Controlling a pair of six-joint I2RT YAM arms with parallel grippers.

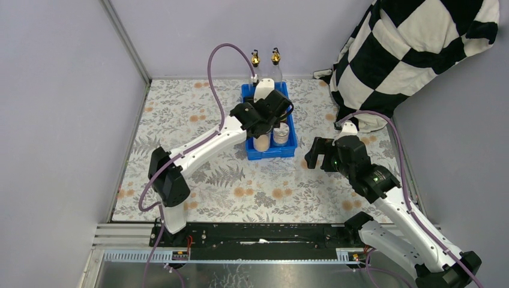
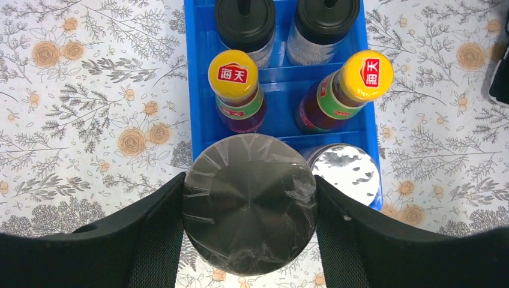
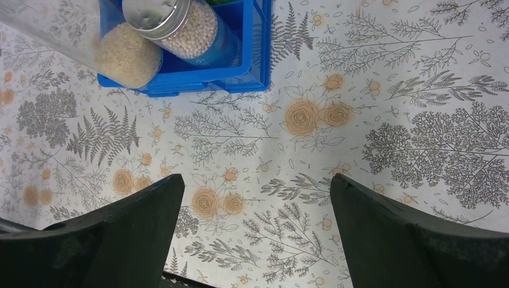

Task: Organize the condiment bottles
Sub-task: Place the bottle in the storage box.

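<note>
My left gripper (image 2: 249,204) is shut on a clear silver-lidded jar (image 2: 249,180) of pale grain, held at the near left corner of the blue tray (image 2: 282,75). The second silver-lidded jar (image 2: 347,171) stands in the near right compartment. Behind them stand two yellow-capped dark sauce bottles (image 2: 234,75) (image 2: 367,75), then two black-capped bottles (image 2: 245,21) (image 2: 327,18). In the top view two gold-spouted clear bottles (image 1: 257,63) (image 1: 276,61) stand at the tray's far end. My right gripper (image 1: 316,153) is open and empty above the mat right of the tray.
A floral mat (image 1: 198,120) covers the table, with grey walls on both sides. A black-and-white chequered cloth (image 1: 414,48) hangs at the back right. The right wrist view shows both jars (image 3: 129,57) (image 3: 192,27) at the tray's front wall (image 3: 198,78).
</note>
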